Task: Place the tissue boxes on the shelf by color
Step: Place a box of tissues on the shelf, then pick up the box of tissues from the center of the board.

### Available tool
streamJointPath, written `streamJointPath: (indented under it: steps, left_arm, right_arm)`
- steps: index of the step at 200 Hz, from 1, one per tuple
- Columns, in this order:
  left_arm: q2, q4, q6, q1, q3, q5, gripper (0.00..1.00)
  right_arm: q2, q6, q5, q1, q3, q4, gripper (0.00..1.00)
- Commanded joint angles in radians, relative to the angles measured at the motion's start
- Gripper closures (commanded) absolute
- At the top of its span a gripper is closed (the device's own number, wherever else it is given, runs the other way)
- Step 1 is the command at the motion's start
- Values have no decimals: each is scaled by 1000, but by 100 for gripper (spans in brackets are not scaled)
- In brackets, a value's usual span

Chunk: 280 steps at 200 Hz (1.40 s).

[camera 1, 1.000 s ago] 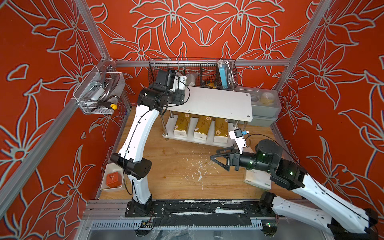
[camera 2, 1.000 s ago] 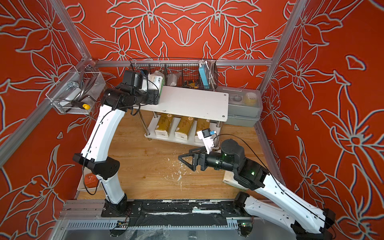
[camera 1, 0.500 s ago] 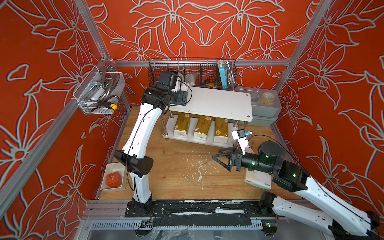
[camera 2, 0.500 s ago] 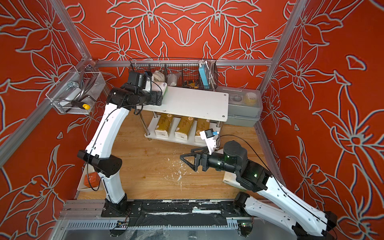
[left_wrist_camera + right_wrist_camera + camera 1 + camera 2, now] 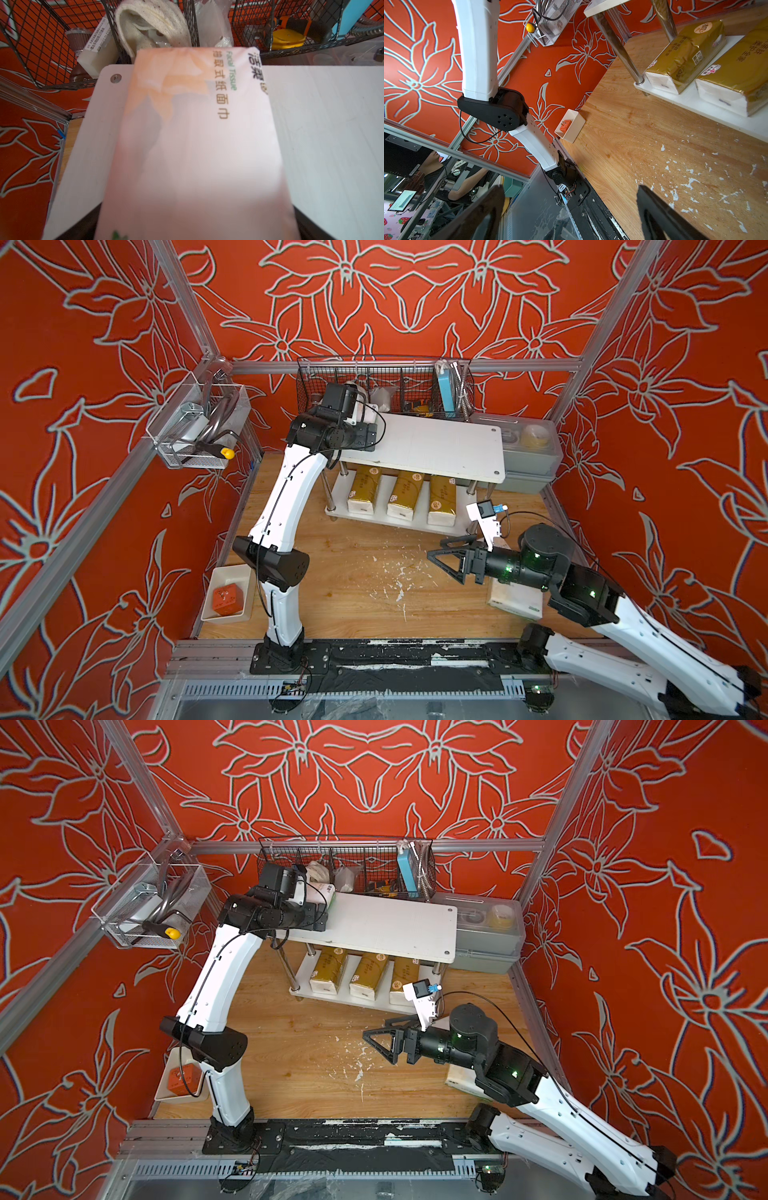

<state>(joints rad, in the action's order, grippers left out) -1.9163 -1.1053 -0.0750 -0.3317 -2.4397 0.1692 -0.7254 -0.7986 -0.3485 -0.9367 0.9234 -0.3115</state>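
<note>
1. Left gripper [image 5: 321, 914]: sits at the left-arm end of the shelf's [image 5: 436, 448] top board. Its fingers are hidden under the wrist in both top views and are only dark blurs in the left wrist view. It stands wide open, but I cannot tell whether it grips.
2. White pack [image 5: 197, 135]: lies flat on that top board, directly ahead of the left gripper. Its far end is at the board's back edge, by the wire basket [image 5: 52, 41]. The wrap is soft and glossy, with green "Facial Tissue" and brown Chinese characters alongside.
3. Right gripper [image 5: 569, 212]: jaws spread wide with nothing between them, hovering above the desk [image 5: 353, 564] in front of the shelf.
4. Lower board: three gold packs [image 5: 405, 493] lie side by side with their white ends forward. The wrap is crinkled foil with Chinese print and a round logo.
5. Second white pack [image 5: 515, 599]: green trim, flat on the desk under the right arm. The desk is wood grain flecked with white.
</note>
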Motion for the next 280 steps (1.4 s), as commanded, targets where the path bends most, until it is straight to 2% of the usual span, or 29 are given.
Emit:
streamJointPath:
  steps: [1,32,65,90,135,166,185,238,280]
  left_arm:
    - [68,14,-25,8,-17,-22,1]
    - [149,26,-59,8,6,-90,1]
    - [274,64,-101,-23,148,-171,1]
    - [369,102,-101,-123,307,-133,1]
    - [516,166,-152,-351,602,-24,1]
    - [611,225,-211,-483,801,42,1]
    - [651,289,-248,-550,934,46,1]
    - [624,502,-309,-707,1184,62,1]
    - [465,589,-290,-797,1210,62,1]
  right_arm:
    - [17,2,22,-7,-11,-17,1]
    - [30,2,58,-7,-13,-44,1]
    - [67,-4,189,-7,-5,-135,1]
    - [118,-22,308,-7,-8,-224,1]
    - [222,-70,414,-7,-27,-404,1]
    - [324,-130,493,-7,-76,-546,1]
    - [364,-186,554,-7,-96,-653,1]
    - [415,-365,692,-7,-139,-916,1]
    - [423,-480,756,-7,-170,-1042,1]
